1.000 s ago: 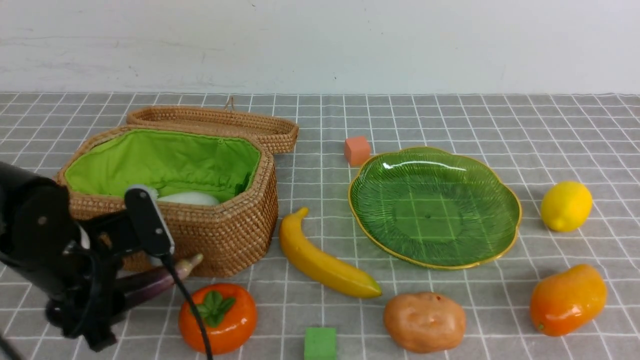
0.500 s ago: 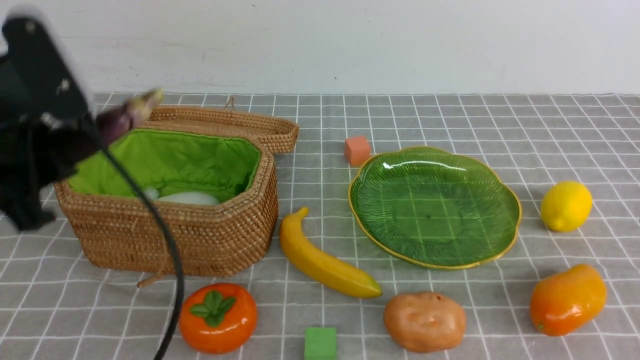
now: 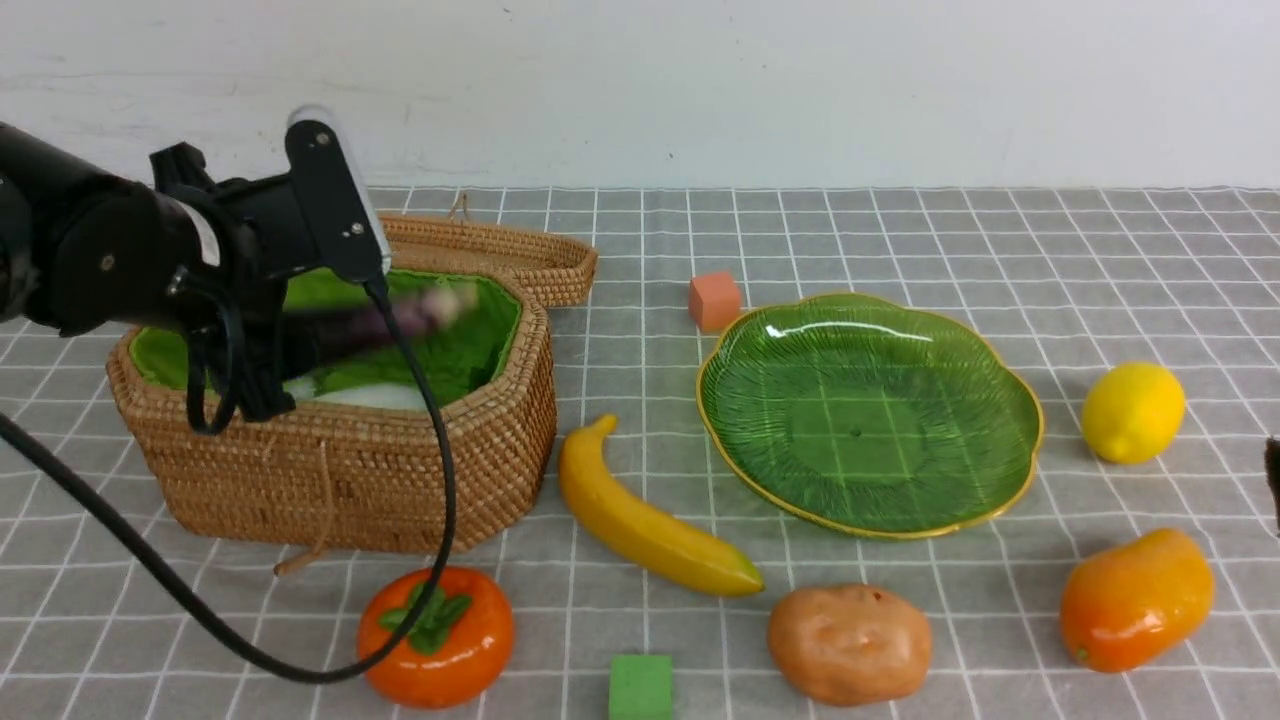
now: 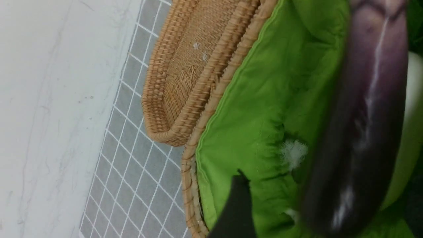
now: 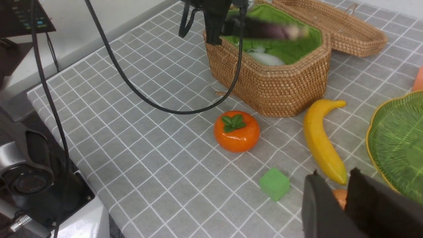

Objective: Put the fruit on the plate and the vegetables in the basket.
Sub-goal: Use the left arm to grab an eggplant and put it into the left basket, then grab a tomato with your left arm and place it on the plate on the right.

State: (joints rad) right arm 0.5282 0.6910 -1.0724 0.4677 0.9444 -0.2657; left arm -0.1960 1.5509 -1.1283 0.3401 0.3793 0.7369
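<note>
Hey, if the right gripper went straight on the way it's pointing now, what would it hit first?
Most likely the potato, the tan lump showing in the gap of the right gripper. The banana tip lies just beyond it. Depth is hard to judge from the wrist view.

Banana [image 3: 650, 515] between basket [image 3: 350, 480] and plate [image 3: 870, 415]

Four fruit [image 3: 640, 520], three vegetables [image 3: 848, 643], two cubes [image 3: 714, 300]

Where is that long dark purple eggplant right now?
Front view, left side: the eggplant is dropping from the left gripper into the open green-lined wicker basket, above the white radish.
</note>
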